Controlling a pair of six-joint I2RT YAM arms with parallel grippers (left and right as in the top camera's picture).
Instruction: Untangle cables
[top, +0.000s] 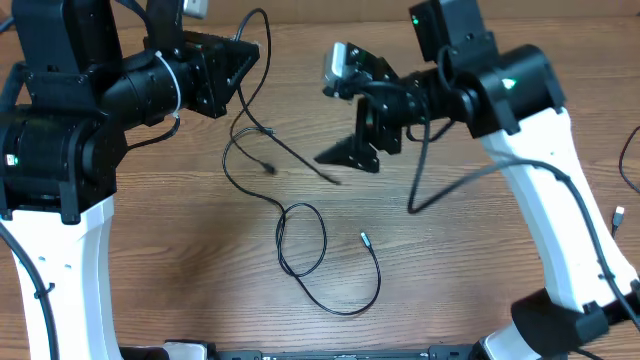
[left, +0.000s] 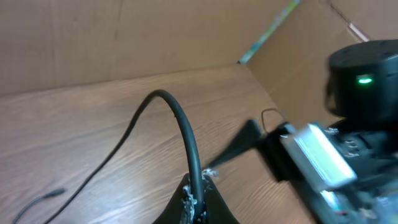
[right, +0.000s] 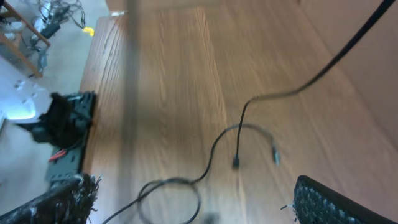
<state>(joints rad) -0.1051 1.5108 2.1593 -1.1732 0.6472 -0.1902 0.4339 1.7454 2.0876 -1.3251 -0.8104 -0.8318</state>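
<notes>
we hold one cable (left: 177, 115) up in the left gripper (left: 198, 202), jaws clamped on it, likely to draw it from the cables (top: 300, 240) looped on the table (top: 150, 230); right gripper (right: 199, 205) hovers, jaws apart

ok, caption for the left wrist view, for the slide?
Left claw shut on a thin black cable that arches over the wood table, with the right arm opposite.

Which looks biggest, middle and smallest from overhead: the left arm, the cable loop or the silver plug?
1. Left arm
2. Cable loop
3. Silver plug
The arm sits nearer the camera, but the order is plain anyway.
</notes>
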